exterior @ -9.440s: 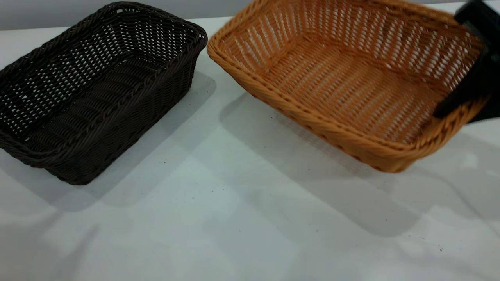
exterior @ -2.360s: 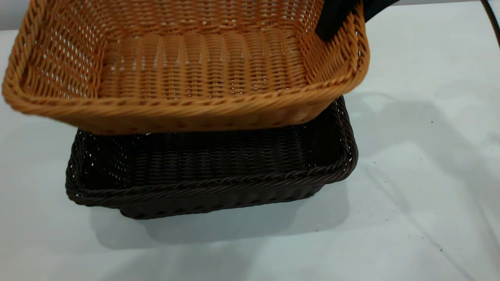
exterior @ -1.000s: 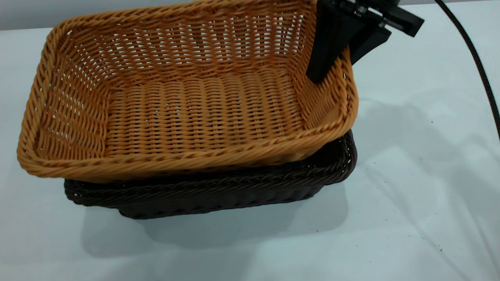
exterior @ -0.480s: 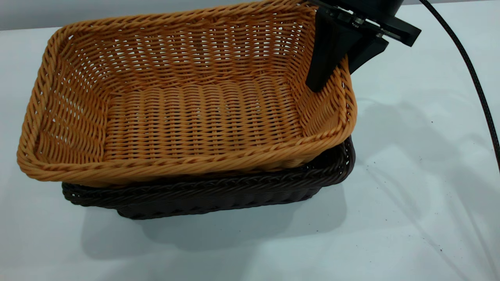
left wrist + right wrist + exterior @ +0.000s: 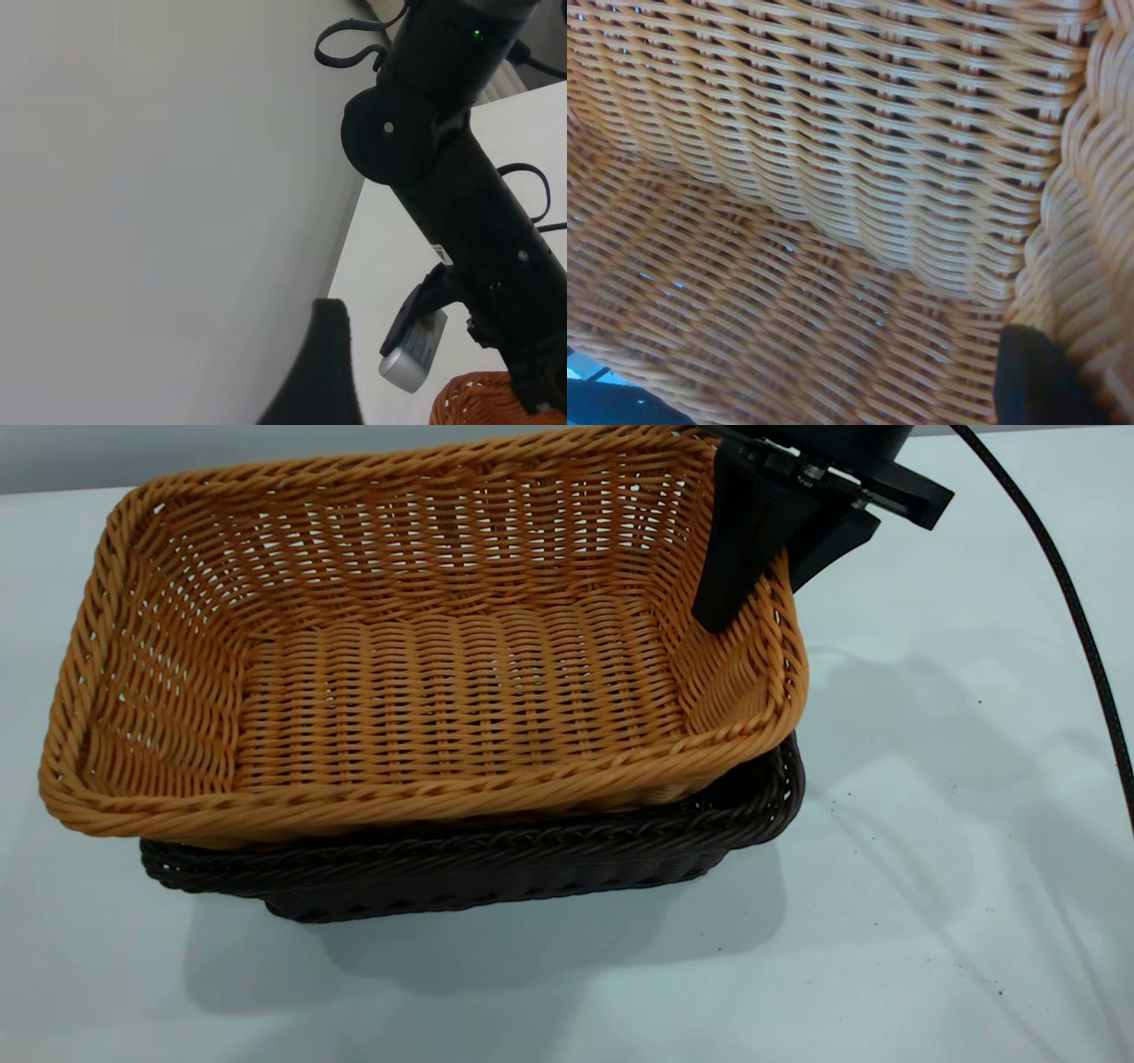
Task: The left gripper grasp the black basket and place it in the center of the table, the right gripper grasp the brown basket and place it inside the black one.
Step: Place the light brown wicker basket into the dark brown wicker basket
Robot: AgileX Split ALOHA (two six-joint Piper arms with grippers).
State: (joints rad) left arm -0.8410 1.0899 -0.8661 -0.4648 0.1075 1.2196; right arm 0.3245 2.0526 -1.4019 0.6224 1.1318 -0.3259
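The brown basket (image 5: 443, 682) sits nested in the black basket (image 5: 532, 859) on the white table (image 5: 930, 824), its rim tilted slightly higher at the left. My right gripper (image 5: 755, 602) comes down from the upper right and is shut on the brown basket's right wall, one finger inside and one outside the braided rim. The right wrist view is filled with orange weave (image 5: 833, 177) and the inner fingertip (image 5: 1036, 381). My left gripper (image 5: 326, 312) is out of the exterior view, held away from the baskets, and looks toward the right arm and a corner of the brown basket (image 5: 469, 403).
A black cable (image 5: 1072, 602) trails down the right side of the table. Bare tabletop lies in front of and to the right of the stacked baskets. A grey wall runs along the back edge.
The right gripper carried the brown basket over the black one and lowered it in. Over the last half second it has barely settled; the grip is unchanged.
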